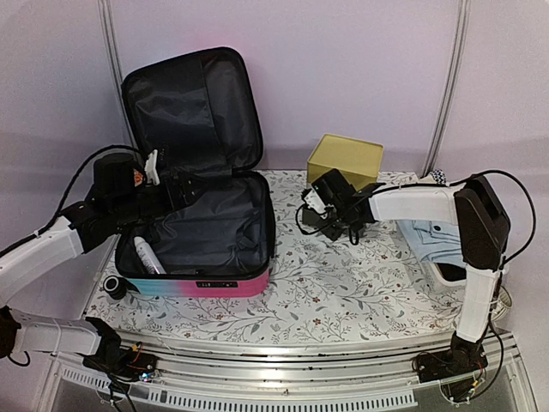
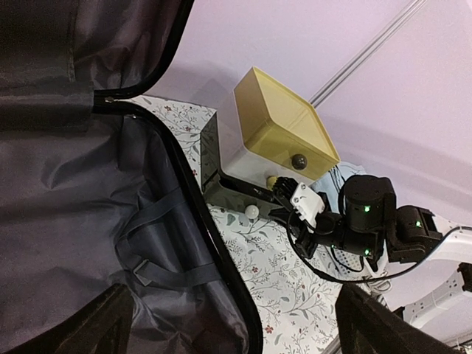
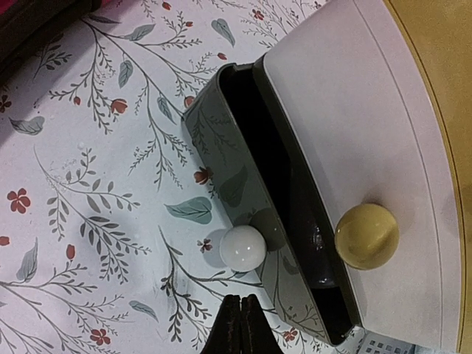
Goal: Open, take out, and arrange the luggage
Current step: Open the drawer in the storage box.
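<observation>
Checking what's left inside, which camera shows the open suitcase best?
Top external: the whole luggage, lid up. Left wrist shows only lining and rim; right wrist shows the drawer box instead.

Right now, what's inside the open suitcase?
Black lining, grey straps and one white tube-like item along the left wall of the suitcase. The left arm covers the far-left corner.

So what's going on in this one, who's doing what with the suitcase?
The luggage lies open on the table with its lid standing up at the back. The left gripper hangs open over the black-lined interior, holding nothing. A white bottle-like item lies along the inside left edge. The right gripper is shut and empty, its tips just short of the white knob on the yellow-topped drawer box, whose bottom drawer is pulled out.
</observation>
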